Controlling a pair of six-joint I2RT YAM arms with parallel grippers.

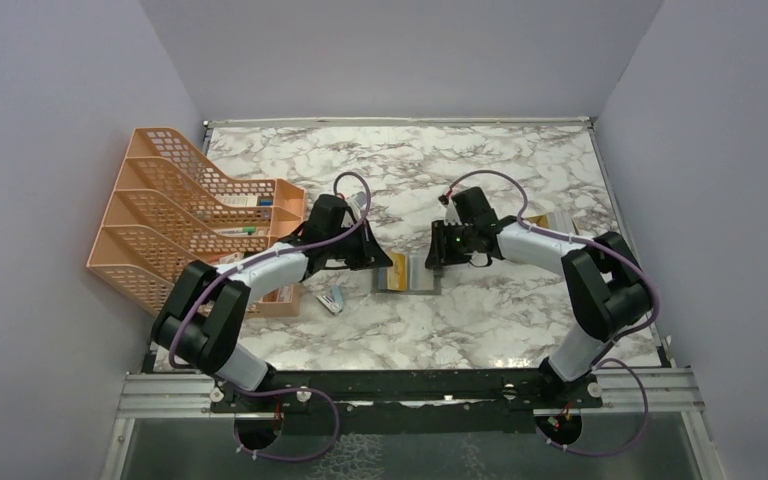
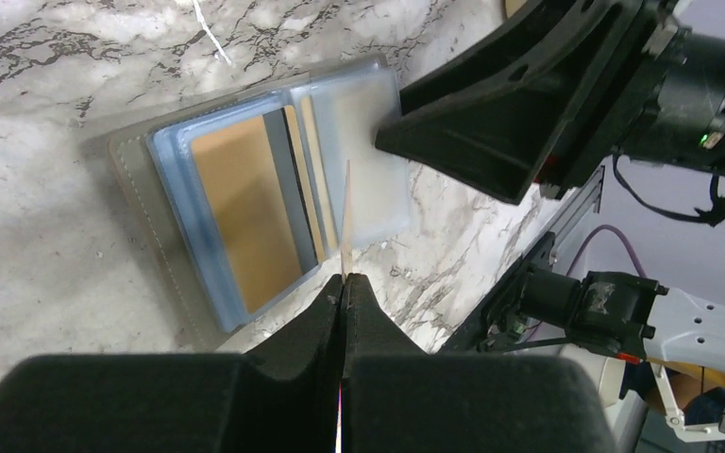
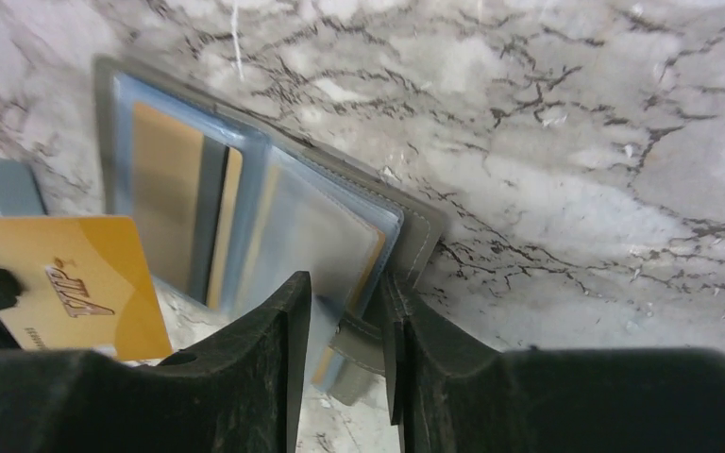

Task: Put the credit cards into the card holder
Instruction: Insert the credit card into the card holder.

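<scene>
The card holder (image 1: 407, 272) lies open on the marble table, grey outside and light blue inside. It also shows in the left wrist view (image 2: 175, 189) and the right wrist view (image 3: 288, 217). A tan credit card (image 2: 241, 212) sits in its left pocket. My left gripper (image 1: 388, 262) (image 2: 345, 278) is shut on a gold credit card (image 2: 346, 212), held edge-on just above the pockets; its yellow face shows in the right wrist view (image 3: 66, 283). My right gripper (image 1: 437, 258) (image 3: 347, 288) is closing on the holder's right flap, with the snap tab (image 3: 363, 335) between its fingers.
An orange mesh file rack (image 1: 185, 215) stands at the left, close to the left arm. A small blue-white object (image 1: 332, 299) lies on the table by the left forearm. A tan-edged thing (image 1: 552, 222) shows behind the right arm, partly hidden.
</scene>
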